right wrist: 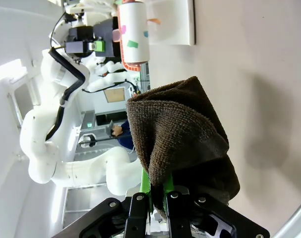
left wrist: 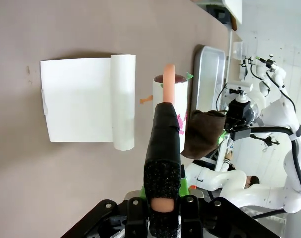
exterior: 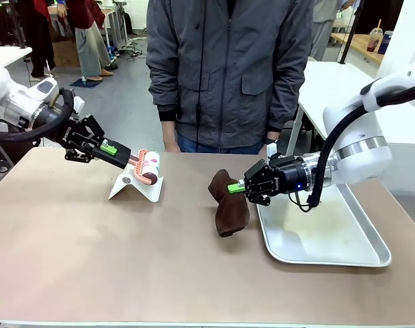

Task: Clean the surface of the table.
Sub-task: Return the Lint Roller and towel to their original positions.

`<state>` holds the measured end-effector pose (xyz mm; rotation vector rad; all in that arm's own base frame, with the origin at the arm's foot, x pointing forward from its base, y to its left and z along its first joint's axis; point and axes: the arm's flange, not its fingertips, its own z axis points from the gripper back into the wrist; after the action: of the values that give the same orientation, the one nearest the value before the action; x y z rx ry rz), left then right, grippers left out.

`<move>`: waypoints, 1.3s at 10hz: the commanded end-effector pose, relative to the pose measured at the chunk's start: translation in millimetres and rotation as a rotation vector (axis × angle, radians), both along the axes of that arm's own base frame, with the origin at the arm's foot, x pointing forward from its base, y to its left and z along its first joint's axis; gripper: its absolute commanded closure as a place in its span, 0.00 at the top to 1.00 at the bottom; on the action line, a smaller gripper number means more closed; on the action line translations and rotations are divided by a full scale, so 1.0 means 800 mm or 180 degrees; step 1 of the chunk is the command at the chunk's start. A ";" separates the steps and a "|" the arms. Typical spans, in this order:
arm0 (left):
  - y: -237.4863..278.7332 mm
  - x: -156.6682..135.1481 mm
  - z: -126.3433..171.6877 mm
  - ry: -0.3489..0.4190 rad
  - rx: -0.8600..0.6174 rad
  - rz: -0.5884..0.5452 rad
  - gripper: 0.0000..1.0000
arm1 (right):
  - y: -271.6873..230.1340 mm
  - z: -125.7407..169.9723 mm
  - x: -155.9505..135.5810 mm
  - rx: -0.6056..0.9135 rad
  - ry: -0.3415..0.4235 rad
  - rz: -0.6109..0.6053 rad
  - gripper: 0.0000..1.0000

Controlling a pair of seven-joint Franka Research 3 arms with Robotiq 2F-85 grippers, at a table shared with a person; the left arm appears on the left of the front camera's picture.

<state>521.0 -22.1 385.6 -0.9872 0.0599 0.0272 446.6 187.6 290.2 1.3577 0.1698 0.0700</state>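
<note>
Front view: the counter (exterior: 91, 260) spans the whole foreground, a broad, rigid, smooth matte top; it is judged too heavy to grasp, so it is worked by wiping contact. The left gripper (exterior: 128, 161) has its jaws clenched on the lint roller (exterior: 147, 167) handle, above the white stand (exterior: 135, 186). The right gripper (exterior: 236, 188) grasps the brown cloth (exterior: 229, 210), which hangs above the counter beside the metal tray (exterior: 344, 254).

Left wrist view: the roller sits beyond the clenched jaws, with the counter beneath.

Right wrist view: the soft cloth drapes from the clenched jaws, the counter close behind it
</note>
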 end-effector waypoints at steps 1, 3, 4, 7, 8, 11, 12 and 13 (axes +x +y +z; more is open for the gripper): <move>-0.007 0.009 0.001 0.0079 0.0120 0.0013 0.22 | 0.000 0.000 0.000 0.0000 0.0000 0.0000 0.11; -0.011 0.011 -0.005 0.0067 0.0166 0.0046 0.22 | 0.032 -0.007 0.010 -0.0229 -0.0273 -0.0086 0.11; -0.012 0.012 -0.005 0.0043 0.0177 0.0054 0.22 | 0.047 -0.015 0.015 -0.0255 -0.0285 -0.0024 0.11; -0.014 0.016 -0.003 -0.0067 0.0226 -0.0020 0.22 | 0.053 -0.027 0.021 -0.0284 -0.0116 0.0042 0.11; -0.014 0.016 -0.001 -0.0066 0.0256 -0.0063 0.22 | 0.052 -0.032 0.025 -0.0244 -0.0042 0.0015 0.11; -0.014 0.017 -0.002 -0.0032 0.0446 -0.0197 0.22 | 0.050 -0.031 0.015 -0.0296 -0.0093 0.0057 0.11; -0.015 0.018 -0.001 -0.0058 0.0483 -0.0212 0.22 | 0.050 -0.031 0.015 -0.0296 -0.0093 0.0057 0.11; -0.018 0.020 0.001 -0.0102 0.0510 -0.0214 0.22 | 0.050 -0.031 0.015 -0.0296 -0.0093 0.0057 0.11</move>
<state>531.0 -30.9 382.0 -0.8465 0.0660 -0.0408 460.7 226.9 261.1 1.2619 0.1651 0.0871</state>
